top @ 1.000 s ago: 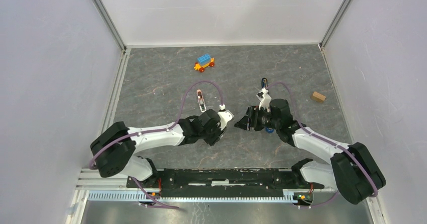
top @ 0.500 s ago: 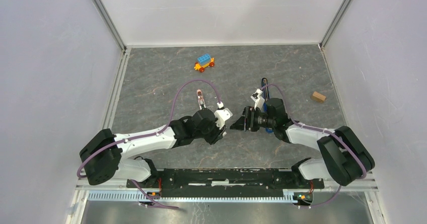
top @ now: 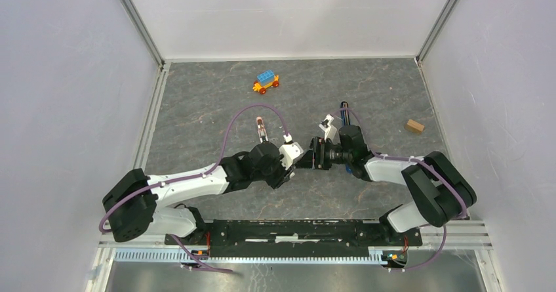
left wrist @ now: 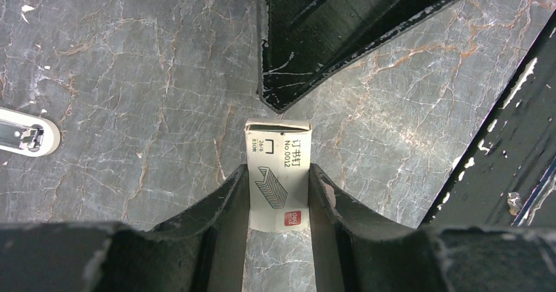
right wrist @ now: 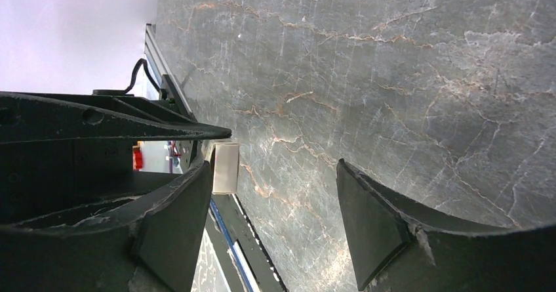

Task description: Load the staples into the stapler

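A small white box of staples (left wrist: 278,157), printed with a staple drawing, is pinched between the fingers of my left gripper (left wrist: 278,174), which is shut on it. My right gripper (right wrist: 275,167) faces it with its jaws wide apart. One right fingertip (left wrist: 278,102) almost touches the box's far end (right wrist: 225,167). From above, the left gripper (top: 293,155) and right gripper (top: 308,159) meet tip to tip at mid-table. A slim dark-blue stapler (top: 343,110) lies just beyond the right wrist, partly behind its cable.
A toy car (top: 265,81) with a blue top and red wheels stands at the back. A small wooden block (top: 414,126) lies at the right. A slim white and silver piece (top: 261,128) lies beyond the left wrist, also showing as a rounded end (left wrist: 23,134). Walls enclose three sides.
The right gripper has slid left until its fingertip reaches the box's end. The left arm shifted a little early on, then held still with the box.
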Robot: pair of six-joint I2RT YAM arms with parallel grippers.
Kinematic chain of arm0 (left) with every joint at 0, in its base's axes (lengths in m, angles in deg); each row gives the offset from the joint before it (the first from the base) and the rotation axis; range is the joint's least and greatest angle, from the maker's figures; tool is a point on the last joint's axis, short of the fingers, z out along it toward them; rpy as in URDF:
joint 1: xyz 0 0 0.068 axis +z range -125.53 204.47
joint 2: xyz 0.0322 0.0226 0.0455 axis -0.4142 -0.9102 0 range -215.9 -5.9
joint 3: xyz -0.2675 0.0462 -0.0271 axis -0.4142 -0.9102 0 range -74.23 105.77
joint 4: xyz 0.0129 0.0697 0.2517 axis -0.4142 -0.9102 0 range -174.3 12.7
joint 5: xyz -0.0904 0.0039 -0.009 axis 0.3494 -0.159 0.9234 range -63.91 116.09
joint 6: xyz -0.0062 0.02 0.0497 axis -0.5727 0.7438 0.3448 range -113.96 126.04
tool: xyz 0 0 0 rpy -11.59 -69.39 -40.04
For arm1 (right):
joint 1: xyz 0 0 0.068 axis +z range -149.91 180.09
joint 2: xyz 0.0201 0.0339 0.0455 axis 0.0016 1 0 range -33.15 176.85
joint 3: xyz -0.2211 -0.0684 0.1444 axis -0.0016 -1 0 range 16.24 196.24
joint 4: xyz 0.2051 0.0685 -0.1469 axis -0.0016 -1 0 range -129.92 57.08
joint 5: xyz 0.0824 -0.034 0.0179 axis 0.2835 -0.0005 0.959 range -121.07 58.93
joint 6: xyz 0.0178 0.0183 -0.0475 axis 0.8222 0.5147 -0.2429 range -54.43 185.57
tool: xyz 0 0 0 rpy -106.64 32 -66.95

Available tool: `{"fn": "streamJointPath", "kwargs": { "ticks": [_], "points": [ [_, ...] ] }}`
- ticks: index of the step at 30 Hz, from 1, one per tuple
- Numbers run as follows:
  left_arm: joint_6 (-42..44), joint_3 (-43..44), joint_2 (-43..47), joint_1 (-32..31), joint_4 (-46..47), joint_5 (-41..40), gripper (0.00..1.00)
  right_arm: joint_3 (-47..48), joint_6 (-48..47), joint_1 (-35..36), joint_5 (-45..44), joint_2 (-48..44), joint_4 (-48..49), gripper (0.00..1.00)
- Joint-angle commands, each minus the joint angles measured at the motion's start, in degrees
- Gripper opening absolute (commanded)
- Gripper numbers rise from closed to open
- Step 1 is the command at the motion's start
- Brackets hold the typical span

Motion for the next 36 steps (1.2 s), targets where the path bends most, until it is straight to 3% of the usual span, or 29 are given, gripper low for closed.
{"fn": "streamJointPath", "kwargs": {
  "ticks": [1, 36],
  "points": [
    [3.3, -0.1, 1.7, -0.3, 2.4, 1.1, 0.42, 2.2, 0.4, 0.3, 0.9, 1.2, 2.8, 0.75],
    [6.5, -0.6, 3.2, -0.4, 4.4, 0.6, 0.41, 2.3, 1.5, 3.9, 5.2, 7.5, 6.6, 0.73]
  ]
}}
